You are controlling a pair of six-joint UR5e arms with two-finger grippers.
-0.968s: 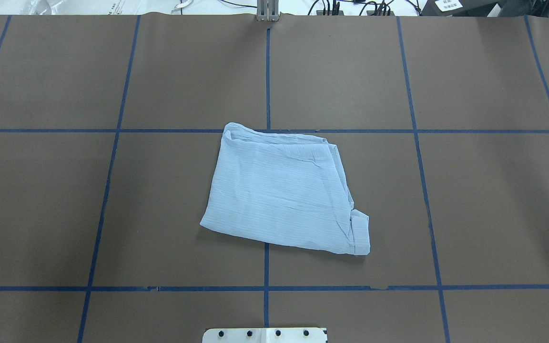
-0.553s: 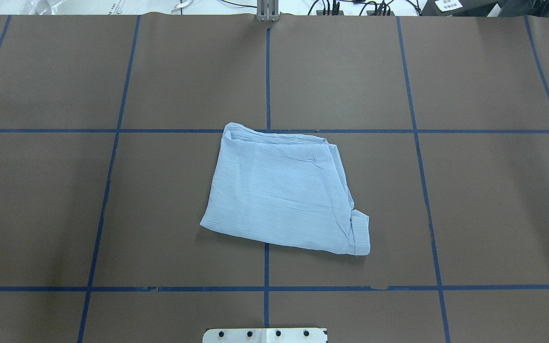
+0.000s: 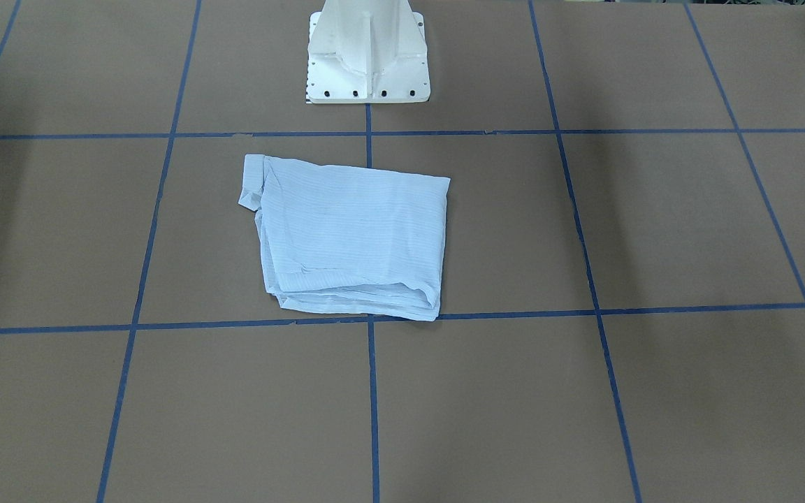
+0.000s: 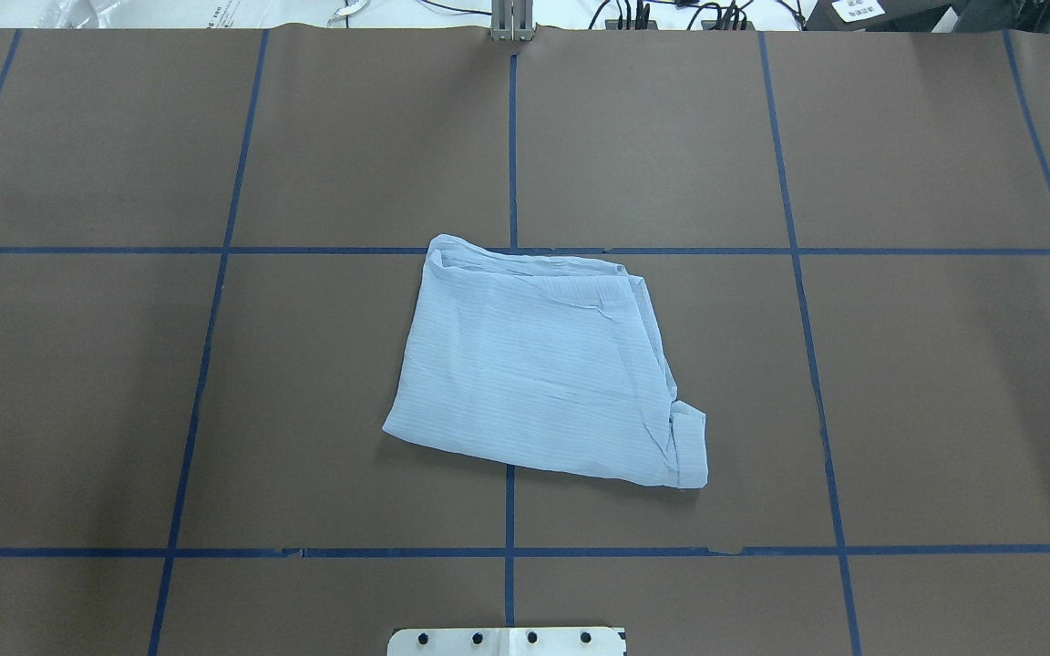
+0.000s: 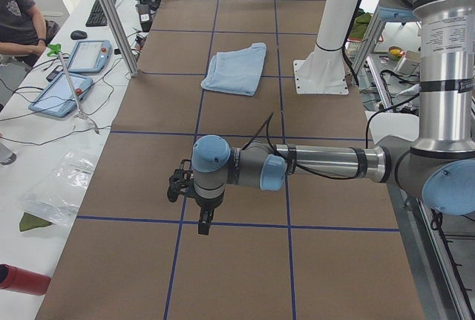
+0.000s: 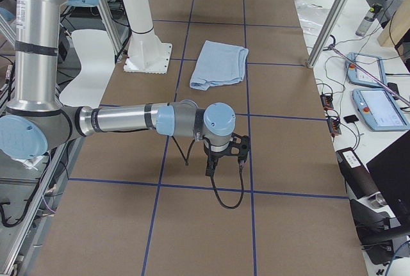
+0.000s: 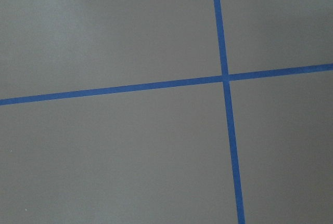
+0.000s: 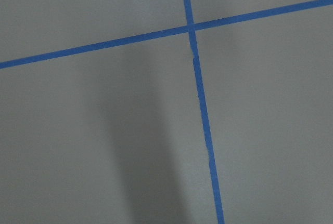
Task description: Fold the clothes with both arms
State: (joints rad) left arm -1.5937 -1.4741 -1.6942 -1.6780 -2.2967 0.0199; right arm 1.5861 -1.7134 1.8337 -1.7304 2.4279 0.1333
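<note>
Left gripper [image 5: 205,226] hovers; folded shirt [image 4: 539,369] lies apart.

I see the table [image 4: 306,137] covered in brown paper and marked into squares by blue tape lines [image 4: 511,137]. On my overhead view, the folded light-blue shirt [image 4: 539,364] lies flat at the middle, covering a stretch of one tape line. A small flap sticks out at its 4 o'clock corner. The white pedestal base [image 4: 507,640] stands at 6 o'clock from the shirt, apart from it.
</note>
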